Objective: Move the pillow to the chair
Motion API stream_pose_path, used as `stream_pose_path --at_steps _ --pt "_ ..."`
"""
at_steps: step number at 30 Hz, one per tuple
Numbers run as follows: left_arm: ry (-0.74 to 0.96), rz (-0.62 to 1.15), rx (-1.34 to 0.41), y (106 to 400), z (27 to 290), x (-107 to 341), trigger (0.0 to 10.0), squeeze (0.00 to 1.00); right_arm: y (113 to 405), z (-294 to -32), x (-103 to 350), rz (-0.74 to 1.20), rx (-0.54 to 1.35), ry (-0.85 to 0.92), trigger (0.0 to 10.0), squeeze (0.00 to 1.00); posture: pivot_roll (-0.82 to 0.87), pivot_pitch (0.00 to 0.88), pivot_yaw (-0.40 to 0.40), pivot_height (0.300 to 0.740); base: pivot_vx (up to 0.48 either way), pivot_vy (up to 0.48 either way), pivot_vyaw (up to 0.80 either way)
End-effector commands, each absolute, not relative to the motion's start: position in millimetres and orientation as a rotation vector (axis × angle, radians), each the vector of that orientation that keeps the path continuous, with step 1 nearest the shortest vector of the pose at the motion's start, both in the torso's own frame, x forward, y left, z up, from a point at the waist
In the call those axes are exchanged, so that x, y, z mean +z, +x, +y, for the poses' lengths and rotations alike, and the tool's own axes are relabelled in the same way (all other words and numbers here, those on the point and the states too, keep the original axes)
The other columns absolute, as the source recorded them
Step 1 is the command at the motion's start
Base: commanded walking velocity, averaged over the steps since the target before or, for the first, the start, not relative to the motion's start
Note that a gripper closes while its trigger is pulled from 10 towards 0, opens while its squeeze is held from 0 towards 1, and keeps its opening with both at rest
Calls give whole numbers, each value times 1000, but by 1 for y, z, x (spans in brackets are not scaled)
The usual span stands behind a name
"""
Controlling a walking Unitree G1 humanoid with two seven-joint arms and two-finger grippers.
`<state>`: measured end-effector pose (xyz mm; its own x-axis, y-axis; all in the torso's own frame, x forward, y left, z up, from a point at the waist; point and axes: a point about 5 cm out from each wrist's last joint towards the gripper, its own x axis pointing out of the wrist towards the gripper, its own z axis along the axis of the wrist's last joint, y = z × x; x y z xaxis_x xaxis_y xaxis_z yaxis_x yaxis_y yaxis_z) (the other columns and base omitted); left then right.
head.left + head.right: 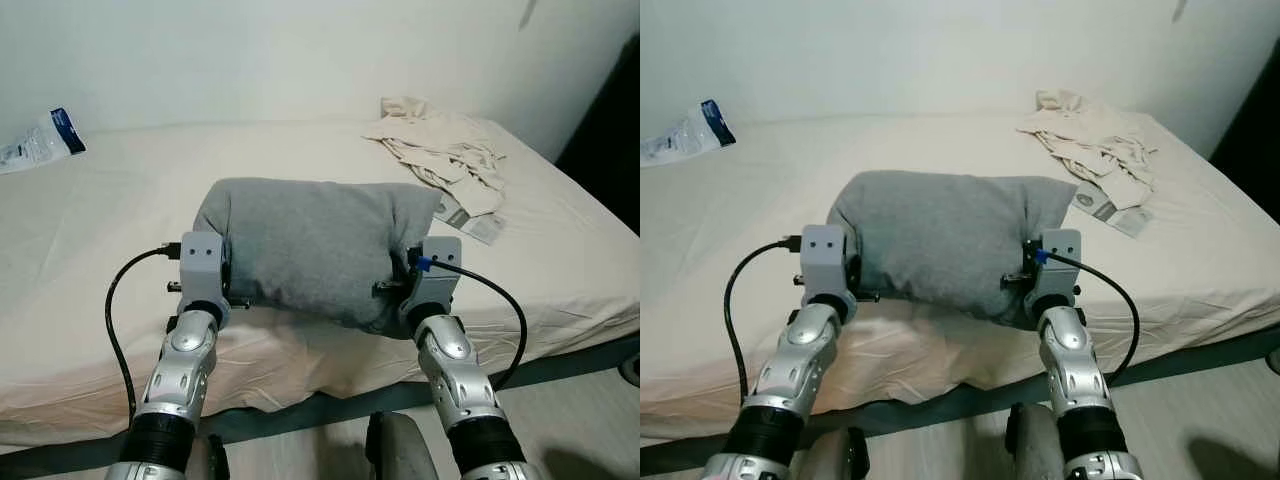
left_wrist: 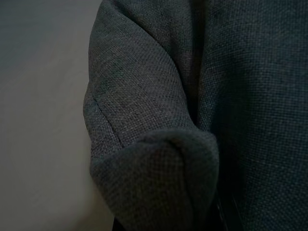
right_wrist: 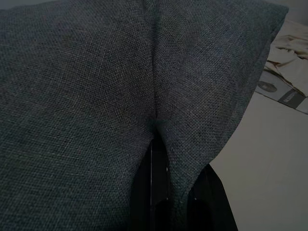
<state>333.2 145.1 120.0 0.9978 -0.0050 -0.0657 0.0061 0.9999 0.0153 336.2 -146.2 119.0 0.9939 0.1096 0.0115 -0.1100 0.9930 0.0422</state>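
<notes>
A soft grey woven-fabric pillow is held up above the near part of a wide bed covered in a cream sheet, close to the bed's near edge. Two silver arms reach forward from below and meet the pillow at its two short ends.

The left gripper presses against the pillow's left end. From the left wrist view the cloth bulges and folds right at the camera, but the fingers are hidden, so whether they are apart or closed cannot be told.

The right gripper is at the pillow's right end. The right wrist view shows its black fingers clamped on a pinched crease of the grey fabric.

At the far right of the bed lies a crumpled heap of beige cloth, with a small printed card just near of it. At the far left sits a clear plastic packet with a blue label.
</notes>
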Motion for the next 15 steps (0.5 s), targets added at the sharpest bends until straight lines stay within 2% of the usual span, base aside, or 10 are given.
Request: stream_pose_path --at_steps 1,15 --pt "43 45 -62 333 133 122 10000 0 339 -130 128 -58 181 33 10000 0 -11 53 -47 563 0 0 0" --pt "40 48 -27 337 142 122 10000 0 340 -125 128 -68 204 31 10000 0 -14 39 -41 563 0 0 0"
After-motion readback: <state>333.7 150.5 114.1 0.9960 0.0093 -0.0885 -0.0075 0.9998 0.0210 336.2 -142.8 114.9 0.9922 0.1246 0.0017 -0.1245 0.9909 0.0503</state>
